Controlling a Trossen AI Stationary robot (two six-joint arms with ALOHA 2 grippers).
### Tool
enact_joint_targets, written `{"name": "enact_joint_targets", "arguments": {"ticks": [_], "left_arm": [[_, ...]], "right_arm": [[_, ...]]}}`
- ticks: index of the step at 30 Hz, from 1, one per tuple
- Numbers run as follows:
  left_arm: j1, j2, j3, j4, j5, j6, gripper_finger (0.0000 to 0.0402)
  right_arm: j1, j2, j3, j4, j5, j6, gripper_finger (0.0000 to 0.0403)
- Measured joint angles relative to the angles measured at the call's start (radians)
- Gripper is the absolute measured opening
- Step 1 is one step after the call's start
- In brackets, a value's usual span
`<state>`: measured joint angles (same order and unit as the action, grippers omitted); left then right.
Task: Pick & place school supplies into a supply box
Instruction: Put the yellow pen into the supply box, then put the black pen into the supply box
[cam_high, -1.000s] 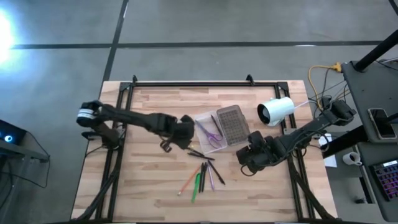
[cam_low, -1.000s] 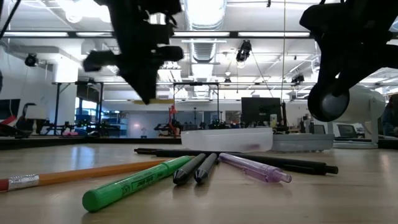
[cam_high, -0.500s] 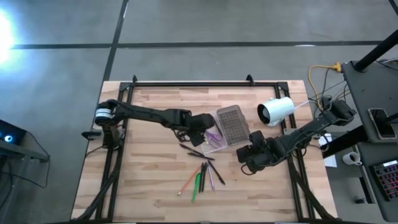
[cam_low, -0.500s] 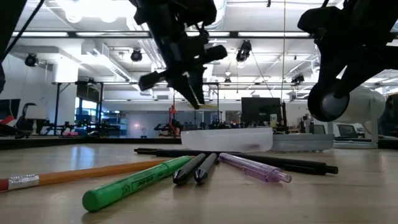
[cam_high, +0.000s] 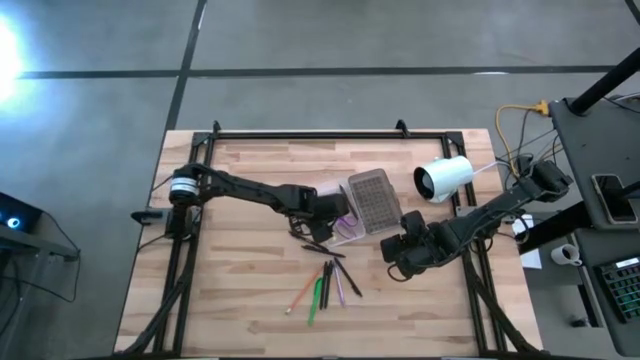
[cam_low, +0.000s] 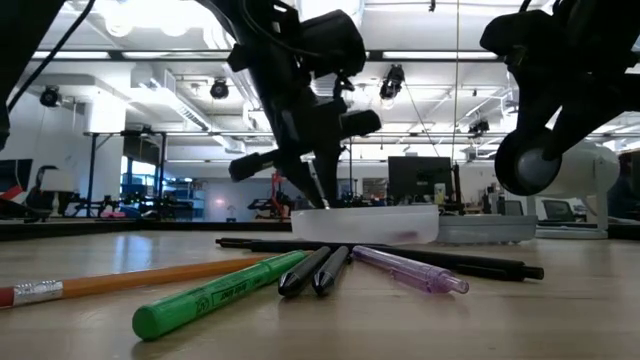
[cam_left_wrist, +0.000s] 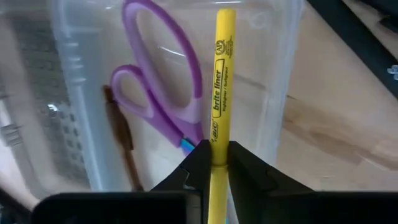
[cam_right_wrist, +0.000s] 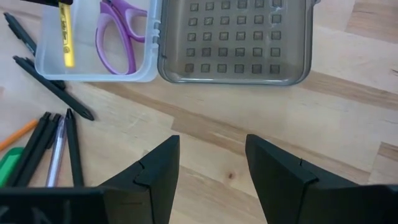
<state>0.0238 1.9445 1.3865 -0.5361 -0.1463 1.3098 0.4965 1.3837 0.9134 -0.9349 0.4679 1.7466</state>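
My left gripper (cam_high: 333, 206) is at the clear tray of the supply box (cam_high: 347, 226), shut on a yellow highlighter (cam_left_wrist: 219, 87). Purple-handled scissors (cam_left_wrist: 163, 81) and a dark red pen (cam_left_wrist: 120, 135) lie on the tray's floor. The greyish textured lid (cam_right_wrist: 233, 40) lies open flat beside the tray (cam_right_wrist: 93, 70). Several pens, a green marker and an orange pencil (cam_high: 325, 280) lie on the table nearer the near edge. My right gripper (cam_right_wrist: 211, 167) is open and hovers right of the box and the pens, holding nothing. My left gripper pinches the yellow highlighter's barrel (cam_left_wrist: 214, 152) between its two fingers, which lie across it. The longer printed end (cam_left_wrist: 224, 37) reaches forward over the tray's inside. In the right wrist view the highlighter (cam_right_wrist: 64, 34) shows inside the tray's outline; whether it touches the floor I cannot tell.
A white cylindrical camera (cam_high: 443, 178) is held up on a stand right of the lid. Black pens (cam_high: 322, 246) lie just in front of the tray. A black frame runs along the table's far and side edges. Bare wood lies left of the pens and along the near edge.
My left gripper has carried the yellow highlighter toward the table's right, from left of the box to over the tray, and has come down to the tray's rim. The right arm has kept still.
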Motion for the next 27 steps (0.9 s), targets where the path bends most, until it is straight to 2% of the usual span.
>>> {"name": "enact_joint_targets", "arguments": {"ticks": [11, 15, 17, 19, 23, 25, 27], "left_arm": [[-0.002, 0.006, 0.000, -0.003, -0.023, -0.054, 0.0111], [-0.017, -0.023, 0.000, -0.026, -0.089, -0.183, 0.0133], [-0.026, -0.060, 0.000, -0.071, -0.085, -0.292, 0.0138], [-0.033, -0.104, 0.000, -0.127, -0.047, -0.447, 0.0140], [-0.035, -0.164, -0.002, -0.258, 0.179, -0.782, 0.0139], [-0.035, -0.176, -0.018, -0.279, 0.238, -0.861, 0.0136], [-0.041, -0.179, -0.046, -0.267, 0.241, -0.869, 0.0130]], "right_arm": [[0.000, 0.000, -0.001, 0.000, 0.000, -0.008, 0.0176], [0.001, 0.000, -0.001, 0.000, 0.000, -0.023, 0.0176], [0.001, 0.000, -0.001, 0.000, 0.000, -0.023, 0.0176], [0.001, 0.000, -0.002, 0.001, 0.001, -0.027, 0.0176], [0.001, 0.000, -0.003, 0.000, 0.002, -0.043, 0.0176], [0.001, 0.000, -0.005, 0.001, 0.003, -0.045, 0.0176], [0.001, 0.000, -0.009, 0.000, 0.003, -0.045, 0.0176]]}}
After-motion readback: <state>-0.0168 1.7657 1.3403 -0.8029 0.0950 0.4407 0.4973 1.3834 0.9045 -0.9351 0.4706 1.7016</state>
